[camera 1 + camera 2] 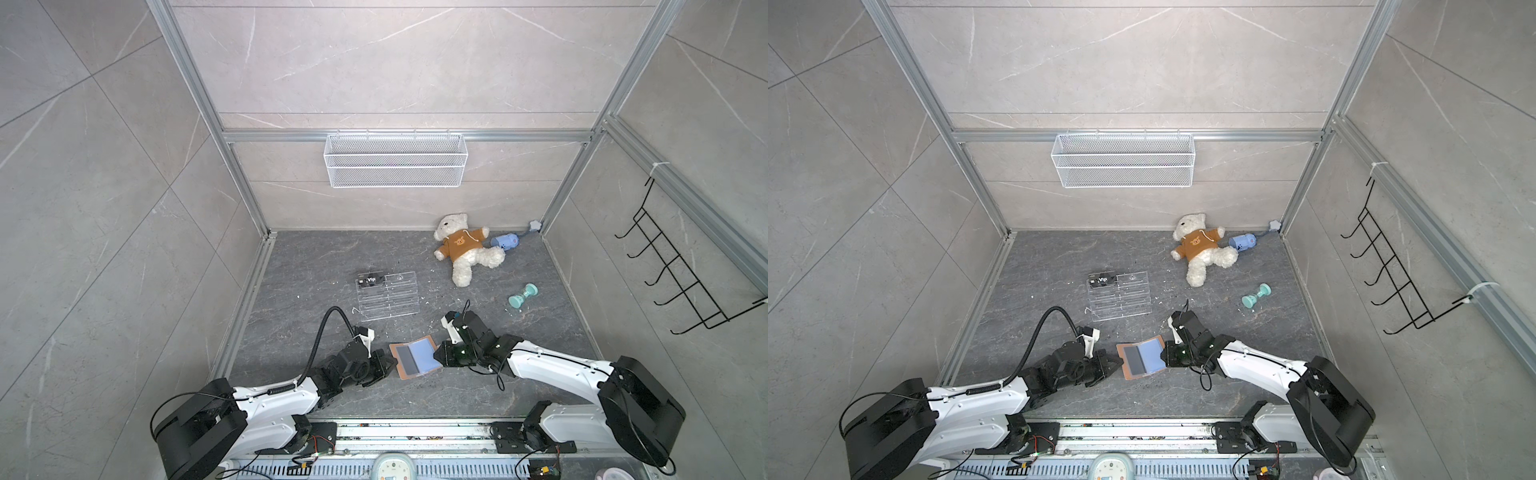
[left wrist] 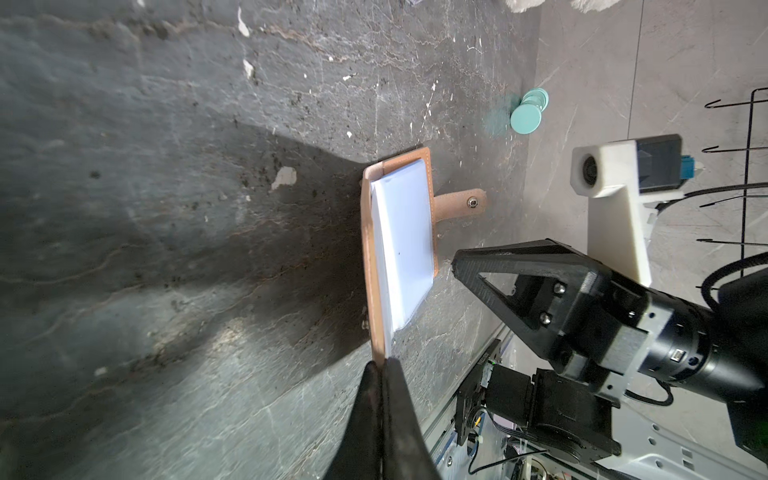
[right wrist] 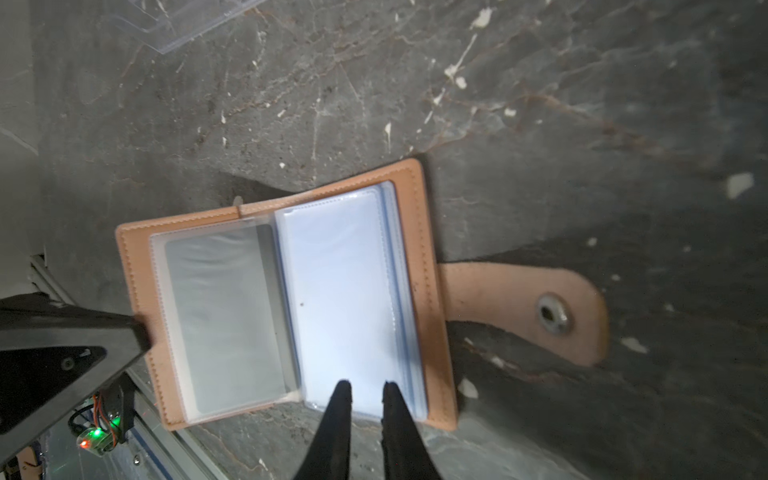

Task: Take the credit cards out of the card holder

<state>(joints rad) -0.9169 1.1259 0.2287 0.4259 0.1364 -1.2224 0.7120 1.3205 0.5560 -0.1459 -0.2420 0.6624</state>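
The tan card holder (image 1: 400, 374) (image 1: 1128, 376) (image 3: 426, 266) lies open on the dark floor between both arms, its strap tab (image 3: 523, 307) (image 2: 457, 205) flat on the floor. A dark grey credit card (image 3: 224, 316) (image 1: 404, 360) sits in its left sleeve; the pale blue sleeves (image 3: 340, 291) on the other side look empty. My left gripper (image 2: 384, 365) (image 1: 390, 360) is shut on the edge of the holder's left cover. My right gripper (image 3: 366, 386) (image 1: 436, 357) hovers at the blue sleeves' near edge, jaws slightly apart with nothing between them. Another credit card (image 1: 371, 281) lies on the clear rack.
A clear acrylic rack (image 1: 386, 297) stands just behind the holder. A teddy bear (image 1: 463, 247), a blue toy (image 1: 505, 241) and a teal dumbbell toy (image 1: 522, 296) lie at the back right. A white wire basket (image 1: 395, 160) hangs on the back wall, black hooks (image 1: 681, 266) on the right wall.
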